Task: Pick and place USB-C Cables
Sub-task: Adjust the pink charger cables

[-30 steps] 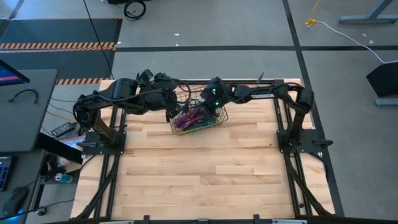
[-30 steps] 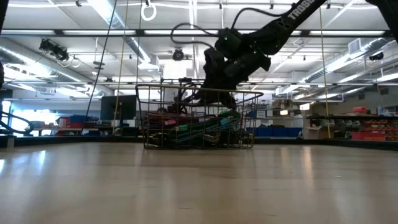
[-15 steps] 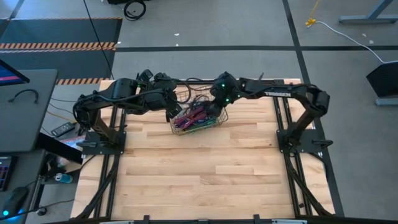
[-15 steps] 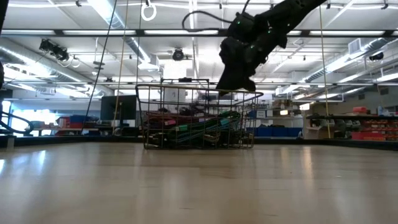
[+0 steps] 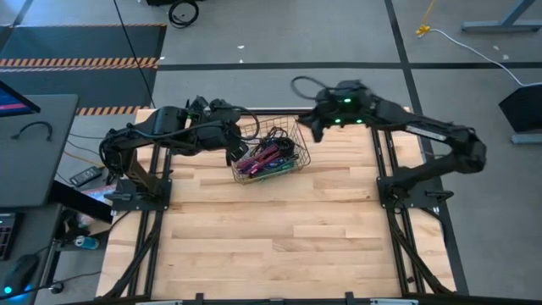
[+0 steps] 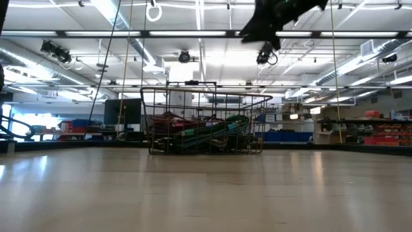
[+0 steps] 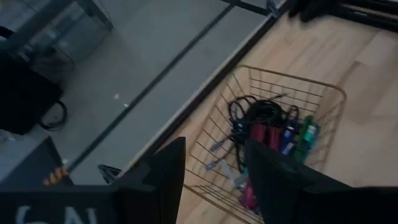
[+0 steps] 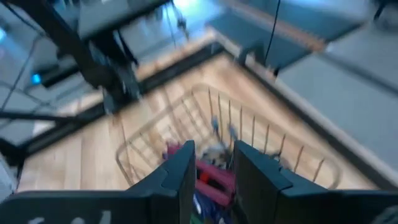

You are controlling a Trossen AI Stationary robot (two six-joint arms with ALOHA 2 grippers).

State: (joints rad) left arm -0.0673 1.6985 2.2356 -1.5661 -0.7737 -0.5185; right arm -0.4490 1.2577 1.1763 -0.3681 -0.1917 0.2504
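While raised clear of the basket (image 5: 269, 158), right gripper (image 5: 308, 127) hangs just right of its far right corner, high above the table (image 5: 279, 237); seen near the top edge in the low view (image 6: 259, 30), well above the wire rim (image 6: 206, 96). Fingers (image 8: 186, 171) slightly spread with a narrow gap between, nothing pinched, pointing down toward the basket (image 8: 217, 124).

Left gripper (image 5: 231, 155) sits at the basket's left side, high above the rim. Fingers (image 7: 169, 168) spread apart, holding nothing, with the basket (image 7: 273, 143) ahead of them.

Cables (image 5: 264, 158) lie piled inside the basket, at the far middle of the table. Magenta, purple, green and black strands tangled together from above; a black coil (image 5: 273, 138) toward the far side. From table height, green (image 6: 215, 132) and dark red bundles showing through the wire front. In the left wrist view (image 7: 273, 134), black coil beside red, blue and green bundles on the basket floor. In the right wrist view, red bundles (image 8: 208, 177) visible between the fingers, otherwise blurred.

Basket resting flat on the wood, turned a little askew to the table edges. Rest of the tabletop bare wood planks.

Off the table to the left, a grey desk (image 5: 34, 148) with a dark cord on it.
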